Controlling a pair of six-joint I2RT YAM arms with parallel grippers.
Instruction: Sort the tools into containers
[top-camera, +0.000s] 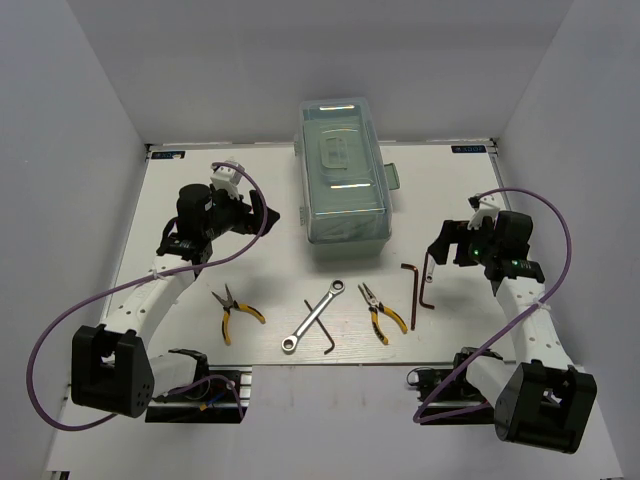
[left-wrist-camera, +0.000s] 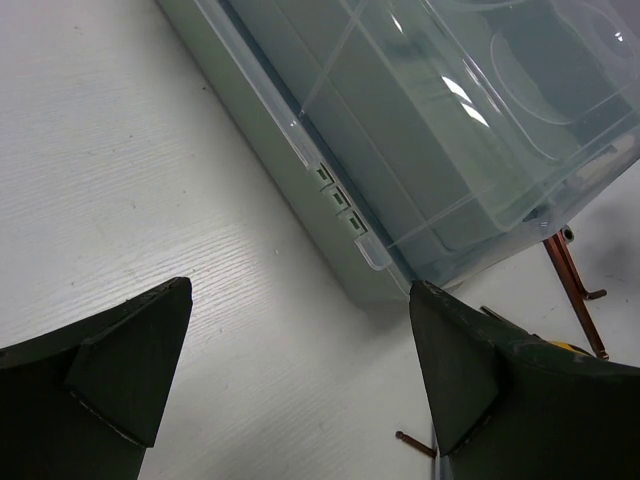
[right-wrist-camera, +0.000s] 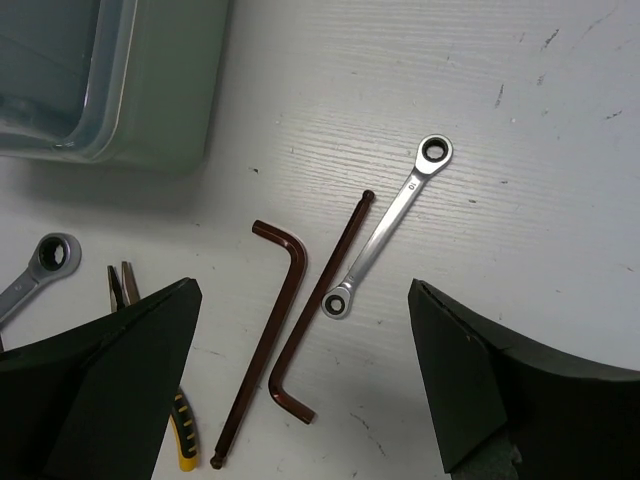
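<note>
The mint-green toolbox (top-camera: 340, 190) with its clear lid shut stands at the back centre. It also shows in the left wrist view (left-wrist-camera: 450, 130) and in the right wrist view (right-wrist-camera: 130, 80). Along the front lie yellow-handled pliers (top-camera: 235, 312), a silver ratchet wrench (top-camera: 315, 315) crossed by a dark hex key (top-camera: 322, 325), and second pliers (top-camera: 382, 312). Two more dark hex keys (right-wrist-camera: 270, 340) and a small silver wrench (right-wrist-camera: 390, 230) lie below my right gripper (right-wrist-camera: 303, 285). It is open and empty above them (top-camera: 440, 245). My left gripper (top-camera: 262, 215) is open and empty beside the toolbox's left wall (left-wrist-camera: 300, 288).
White walls close in the table on the left, back and right. The toolbox's side latch (top-camera: 394, 175) sticks out to the right. Purple cables loop beside both arms. The arm bases stand at the near edge.
</note>
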